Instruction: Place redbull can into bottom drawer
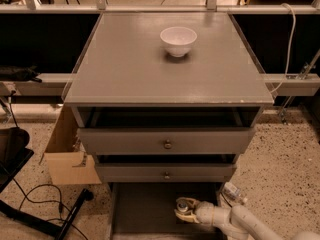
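The bottom drawer (142,211) is pulled out at the foot of the grey cabinet, showing its flat dark grey floor. My gripper (184,210) reaches in from the lower right on a white arm and sits over the drawer's right half. It is shut on the redbull can (182,204), which stands upright. Only the can's shiny silver top shows between the fingers. Whether the can touches the drawer floor cannot be told.
Two knob-fronted drawers (167,143) sit slightly open above the bottom one. A white bowl (178,40) stands on the cabinet top (125,69). A cardboard box (67,156) and black cables (35,204) lie on the left floor. A small bottle (234,192) lies on the right floor.
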{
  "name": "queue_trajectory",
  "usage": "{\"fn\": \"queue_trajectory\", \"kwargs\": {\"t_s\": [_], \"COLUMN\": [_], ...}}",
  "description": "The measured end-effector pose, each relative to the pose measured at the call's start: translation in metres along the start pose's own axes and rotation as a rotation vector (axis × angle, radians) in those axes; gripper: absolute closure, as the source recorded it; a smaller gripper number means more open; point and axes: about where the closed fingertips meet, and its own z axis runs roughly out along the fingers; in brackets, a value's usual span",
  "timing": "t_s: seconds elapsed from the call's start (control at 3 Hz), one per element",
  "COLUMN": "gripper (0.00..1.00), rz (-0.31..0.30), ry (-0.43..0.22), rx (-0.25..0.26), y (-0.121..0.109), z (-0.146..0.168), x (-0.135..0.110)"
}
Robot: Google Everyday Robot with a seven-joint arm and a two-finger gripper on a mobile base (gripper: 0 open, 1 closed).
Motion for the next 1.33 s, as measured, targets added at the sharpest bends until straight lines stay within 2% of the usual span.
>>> {"fn": "queue_trajectory", "kwargs": {"t_s": [0.67,1.0,1.33], "gripper": [1.0,0.83,0.6], "rz": [0.064,0.065,0.065], "ry": [-0.012,-0.011,-0.011], "rx": [0.036,0.04,0.04], "y": [-0.008,-0.01,-0.01], "z": [-0.002,-0.003,-0.003], "x": [0.038,0.039,0.039]}}
